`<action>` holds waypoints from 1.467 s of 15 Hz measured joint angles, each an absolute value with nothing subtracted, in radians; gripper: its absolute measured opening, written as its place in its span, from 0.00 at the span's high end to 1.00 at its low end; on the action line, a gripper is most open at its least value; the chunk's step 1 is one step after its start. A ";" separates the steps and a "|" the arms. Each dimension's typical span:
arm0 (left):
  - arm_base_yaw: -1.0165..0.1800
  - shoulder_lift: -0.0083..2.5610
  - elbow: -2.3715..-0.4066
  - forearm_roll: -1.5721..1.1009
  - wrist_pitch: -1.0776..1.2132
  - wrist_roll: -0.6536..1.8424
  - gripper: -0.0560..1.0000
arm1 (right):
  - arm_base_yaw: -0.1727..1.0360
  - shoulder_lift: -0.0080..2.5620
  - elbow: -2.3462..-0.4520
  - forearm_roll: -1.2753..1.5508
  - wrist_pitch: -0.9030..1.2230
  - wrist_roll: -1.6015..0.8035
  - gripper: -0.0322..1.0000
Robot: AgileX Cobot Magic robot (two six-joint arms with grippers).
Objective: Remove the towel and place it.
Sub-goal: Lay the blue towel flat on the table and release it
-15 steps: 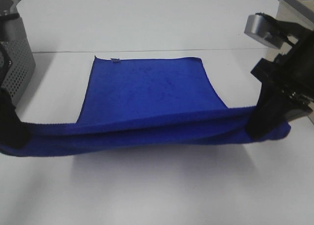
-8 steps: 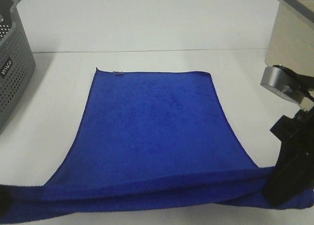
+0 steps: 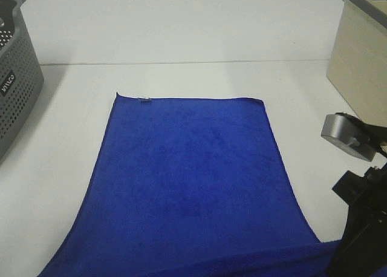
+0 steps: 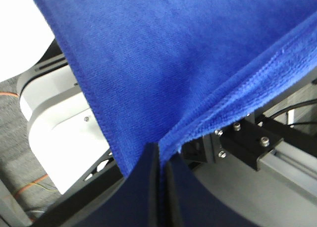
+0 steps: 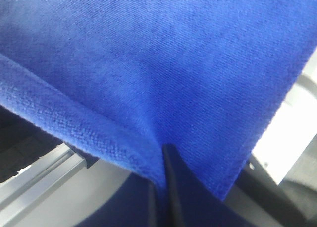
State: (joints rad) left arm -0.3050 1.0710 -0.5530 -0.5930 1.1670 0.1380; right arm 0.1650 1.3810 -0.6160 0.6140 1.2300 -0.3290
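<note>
- Filling most of the high view, the white table (image 3: 181, 35) carries everything else; a thin seam runs across it beyond the towel.
- The blue towel (image 3: 187, 186) is the next biggest thing. Most of it lies flat and smooth on the middle of the table, its far edge straight and roughly in line with the seam. Its near edge is raised off the surface, and a folded ridge shows along the bottom right of the high view, where the cloth runs out of the picture.
- A beige box (image 3: 363, 59) stands at the far right, well apart from the towel.
- A grey perforated basket (image 3: 15, 77) sits at the left edge, also well apart from the towel.
- We see the black right arm (image 3: 363, 222) beside the towel's near right corner, with a silver cylinder on its upper part.
- The right gripper (image 5: 162, 160) has its two dark fingers pressed together on the stitched edge of the towel, the cloth fanning out from the pinch.
- The left gripper (image 4: 161, 155) is out of the high view; its own camera shows its fingers pinching the towel's hem in the same way, with the cloth stretched away from them.
- A small tag (image 3: 144, 98) sits on the far edge near the far left corner.
</note>
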 joint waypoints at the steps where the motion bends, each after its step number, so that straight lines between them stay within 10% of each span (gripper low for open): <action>1: -0.305 1.072 -0.553 -0.594 1.167 0.097 0.95 | 0.165 1.414 -0.616 0.618 1.230 -0.326 0.95; 22: -0.302 1.661 -0.649 -0.564 1.176 0.079 0.93 | 0.160 1.851 -0.665 0.581 1.225 -0.290 0.94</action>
State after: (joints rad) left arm -0.3020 1.6610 -0.6490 -0.5640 1.1760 0.0790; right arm 0.1600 1.8510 -0.6650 0.5810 1.2250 -0.2900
